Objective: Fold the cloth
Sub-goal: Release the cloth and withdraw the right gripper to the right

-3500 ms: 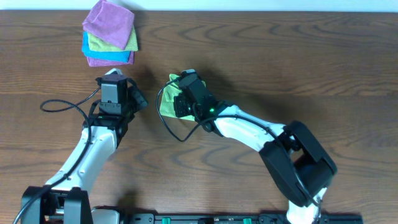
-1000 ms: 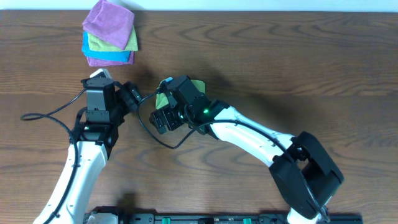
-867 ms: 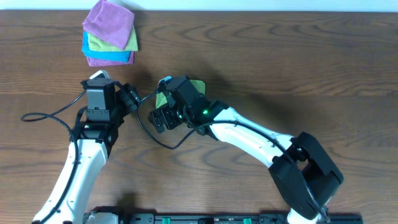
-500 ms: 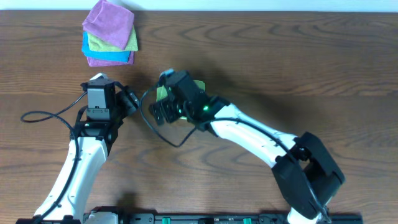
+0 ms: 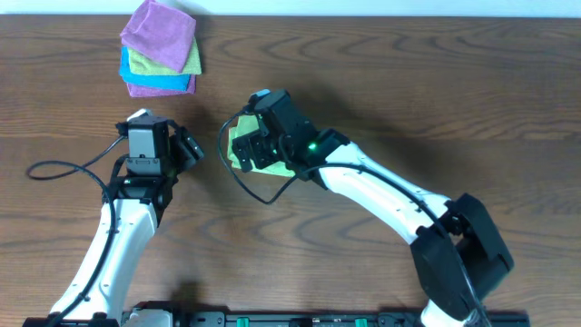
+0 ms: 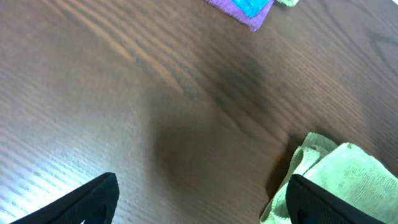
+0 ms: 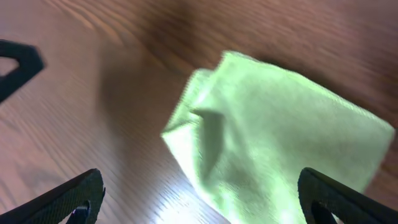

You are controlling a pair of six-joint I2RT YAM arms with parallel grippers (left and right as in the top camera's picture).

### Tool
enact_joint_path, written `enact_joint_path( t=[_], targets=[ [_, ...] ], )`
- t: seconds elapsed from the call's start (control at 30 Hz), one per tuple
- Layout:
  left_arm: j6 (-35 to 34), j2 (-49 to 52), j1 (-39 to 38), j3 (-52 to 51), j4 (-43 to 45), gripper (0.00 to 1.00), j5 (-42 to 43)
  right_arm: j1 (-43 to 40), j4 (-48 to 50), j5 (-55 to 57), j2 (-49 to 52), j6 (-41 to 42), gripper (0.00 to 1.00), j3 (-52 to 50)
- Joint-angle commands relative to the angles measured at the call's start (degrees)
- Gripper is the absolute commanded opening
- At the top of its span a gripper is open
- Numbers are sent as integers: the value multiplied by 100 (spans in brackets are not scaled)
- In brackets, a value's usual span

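One green cloth lies folded small on the wooden table under my right gripper, jaws apart and empty. My left gripper, also spread, hangs beside it. I judge the folding essentially done, with one edge rumpled. A stack of folded cloths sits at the far-left corner.

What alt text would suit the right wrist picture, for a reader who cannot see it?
A folded green cloth lies on a brown wooden table, filling the middle and right of the view, its left edge slightly rumpled. The right gripper is open and holds nothing, with its two black fingertips showing at the bottom corners.
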Motion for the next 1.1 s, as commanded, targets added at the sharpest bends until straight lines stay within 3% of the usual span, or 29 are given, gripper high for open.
enact_joint_path(
  t=[0.0,0.6,1.07],
  targets=[
    [-374,52,42,46,-136,89,321,-345,-227,-96,-422,284,99,92],
    [-1923,1191,33,44,87,90,2682,-1587,-2435,-306,-2907,-535,98,-59],
    [-2496,1615,-518,44,964,95,3023,-2426,-2658,-931,-5425,-522,99,-1690]
  ],
)
